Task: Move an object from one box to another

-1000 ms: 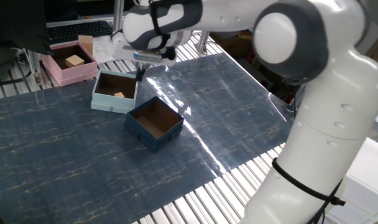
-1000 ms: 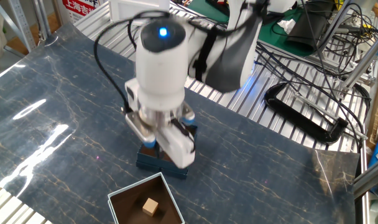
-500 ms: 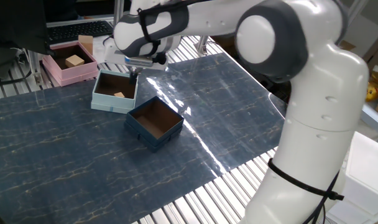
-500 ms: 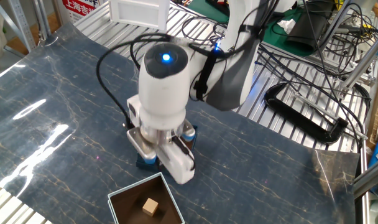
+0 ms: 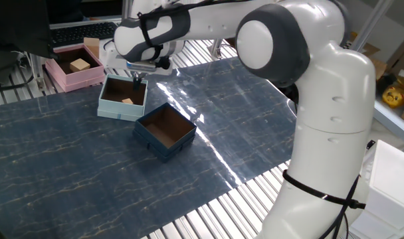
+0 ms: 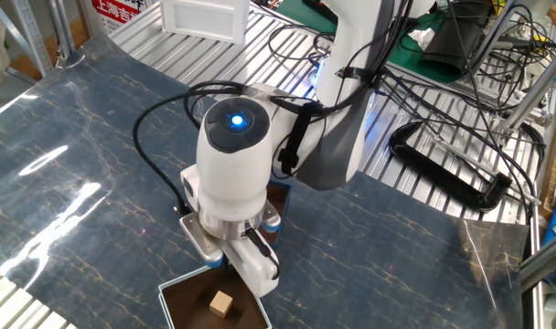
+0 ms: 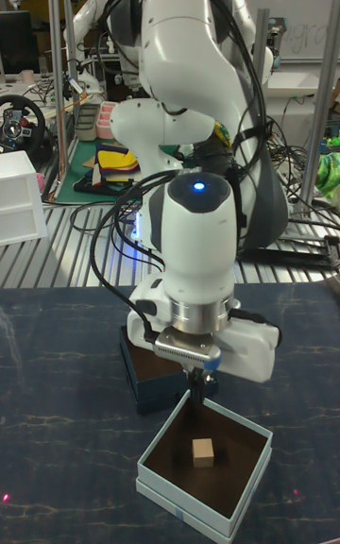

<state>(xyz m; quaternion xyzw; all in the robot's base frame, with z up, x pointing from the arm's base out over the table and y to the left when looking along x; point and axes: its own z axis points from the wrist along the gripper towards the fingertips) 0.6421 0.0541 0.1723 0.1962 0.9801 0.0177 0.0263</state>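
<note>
The small tan wooden cube (image 7: 203, 452) sits inside the square light-blue cardboard box (image 7: 160, 487), and the white arm's gripper (image 7: 205, 382) hangs just above that box (fingers shut). The dark navy-blue cardboard box (image 5: 165, 130) lies beside it on the table (image 5: 69, 172).

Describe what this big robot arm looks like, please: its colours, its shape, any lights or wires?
The arm is glossy white, built of fat rounded segments with grey bands at the joints. A round blue light glows on the wrist segment, and black cables loop along it. At its tip sits a small dark pincer under a white block with a silvery collar.
</note>
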